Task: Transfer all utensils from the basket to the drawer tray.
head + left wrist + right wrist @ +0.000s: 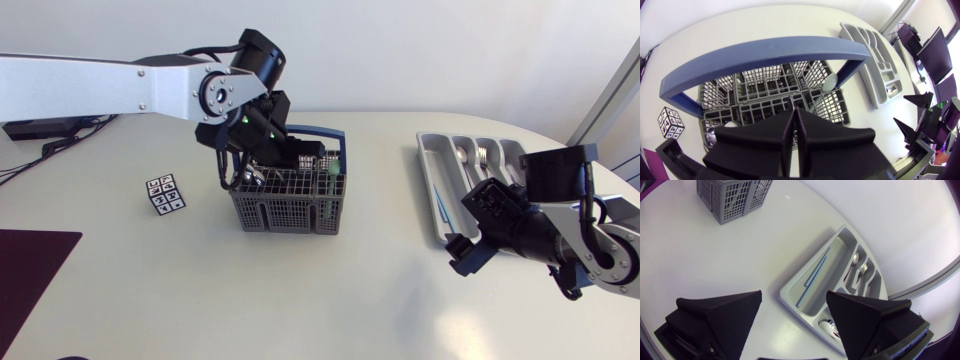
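Head view, drawer tray (pixel 427 180): holding several utensils (pixel 855 258) already.
Basket (pixel 290 212): spoon (pixel 829 81) remaining inside.
Left gripper (pixel 794 112): clenching above basket, a spoon showing between.
Right gripper (pixel 794 294): hanging released.

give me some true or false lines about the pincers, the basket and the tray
1. The left pincer is above the basket. True.
2. The right pincer is shut on a fork. False: it is open and empty, near the tray.
3. The tray is empty. False: a spoon, a fork and a blue stick lie in it.
4. A patterned cube stands beside the basket, not touching it. True.
5. The basket's handle is red. False: it is blue.
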Robot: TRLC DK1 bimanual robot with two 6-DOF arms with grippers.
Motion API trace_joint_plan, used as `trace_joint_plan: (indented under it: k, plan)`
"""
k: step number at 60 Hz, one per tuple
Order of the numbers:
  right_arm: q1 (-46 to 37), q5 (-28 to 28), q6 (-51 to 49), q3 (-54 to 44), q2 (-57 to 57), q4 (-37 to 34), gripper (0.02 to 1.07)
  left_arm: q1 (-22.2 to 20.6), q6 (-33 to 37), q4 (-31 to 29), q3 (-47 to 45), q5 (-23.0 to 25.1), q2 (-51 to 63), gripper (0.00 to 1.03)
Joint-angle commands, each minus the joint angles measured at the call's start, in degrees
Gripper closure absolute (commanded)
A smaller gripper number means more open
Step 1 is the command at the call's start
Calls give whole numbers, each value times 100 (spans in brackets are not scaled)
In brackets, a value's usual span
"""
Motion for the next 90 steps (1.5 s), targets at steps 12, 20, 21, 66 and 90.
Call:
trace_joint_plan:
  k: [12, 20, 21, 66, 90]
  plan:
    - [170, 134, 197, 63, -56, -131, 14, 207, -11, 524, -741, 170, -784, 100]
    - [293, 134, 320, 151, -100, -219, 14, 278, -11, 691, -934, 389, -1083, 100]
    - [310, 134, 329, 160, -108, -219, 14, 295, -11, 700, -952, 477, -1127, 100]
    - [732, -2644, 821, 1170, -1198, -1414, 14, -232, 473, 137, -846, 2604, -2304, 100]
    - [1057, -4252, 768, 1258, -741, -1467, 31, -900, 1220, -742, -627, 3720, -1812, 100]
